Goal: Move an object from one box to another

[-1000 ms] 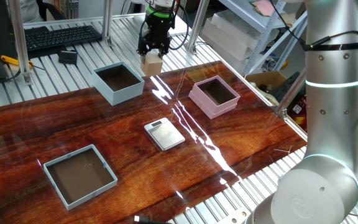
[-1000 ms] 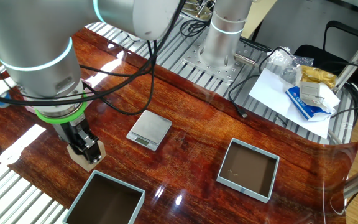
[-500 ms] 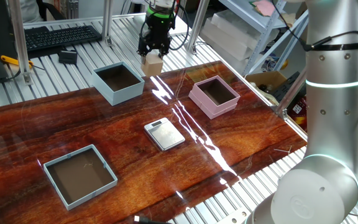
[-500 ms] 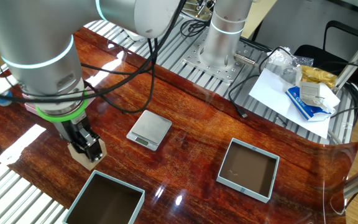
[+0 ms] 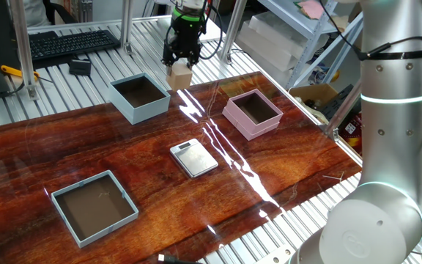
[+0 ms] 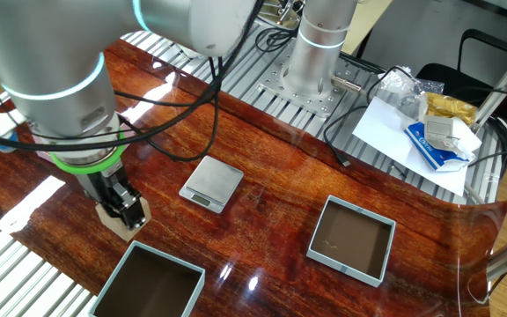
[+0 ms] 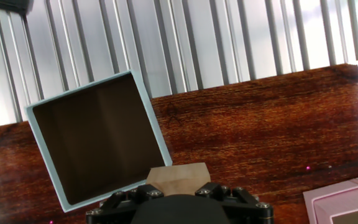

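No legible writing; gripper (image 5: 179,68) (pointing down) holds wooden cube (image 5: 179,74).

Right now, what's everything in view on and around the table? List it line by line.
Wooden cube: one, tan, held in the tool between the pale blue and pink boxes.
Pale blue box: one, far side of the table.
Pink box: one, far right.
Blue-grey tray: one, near left.
Scale: one, silver, centre.
Keyboard: one, black, behind the table.
Papers: white, beside the arm's base.
Tool: one, black, closed on the cube.
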Controlling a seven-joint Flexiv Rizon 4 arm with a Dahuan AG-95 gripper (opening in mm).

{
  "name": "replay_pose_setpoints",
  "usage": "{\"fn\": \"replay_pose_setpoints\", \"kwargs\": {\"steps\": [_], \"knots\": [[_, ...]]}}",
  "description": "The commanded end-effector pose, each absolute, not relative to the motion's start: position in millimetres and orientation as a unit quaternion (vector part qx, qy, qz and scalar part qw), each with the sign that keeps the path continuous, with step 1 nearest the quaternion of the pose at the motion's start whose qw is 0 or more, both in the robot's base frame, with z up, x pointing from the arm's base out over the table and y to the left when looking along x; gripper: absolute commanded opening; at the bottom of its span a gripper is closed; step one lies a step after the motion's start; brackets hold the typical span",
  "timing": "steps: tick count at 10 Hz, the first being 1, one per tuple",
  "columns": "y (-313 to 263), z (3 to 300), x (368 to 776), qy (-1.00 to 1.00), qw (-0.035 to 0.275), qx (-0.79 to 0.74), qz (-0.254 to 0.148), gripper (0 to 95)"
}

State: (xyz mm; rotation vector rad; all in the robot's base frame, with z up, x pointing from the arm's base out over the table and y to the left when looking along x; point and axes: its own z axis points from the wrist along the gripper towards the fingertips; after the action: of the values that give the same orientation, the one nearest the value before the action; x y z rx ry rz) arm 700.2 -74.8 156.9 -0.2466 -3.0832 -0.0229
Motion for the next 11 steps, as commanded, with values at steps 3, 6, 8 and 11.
{"fn": "replay_pose_setpoints", "kwargs": {"steps": [3,6,8,11], "knots": [[-74.8,157.3,703.2,-0.997,0.025,-0.076,-0.009,0.0],[-79.7,166.0,698.8,-0.998,0.023,-0.064,-0.009,0.0],[-93.4,172.5,683.7,-0.998,0.015,-0.052,-0.010,0.0],[-119.1,190.5,657.1,-1.000,0.006,-0.024,-0.006,0.0]]}}
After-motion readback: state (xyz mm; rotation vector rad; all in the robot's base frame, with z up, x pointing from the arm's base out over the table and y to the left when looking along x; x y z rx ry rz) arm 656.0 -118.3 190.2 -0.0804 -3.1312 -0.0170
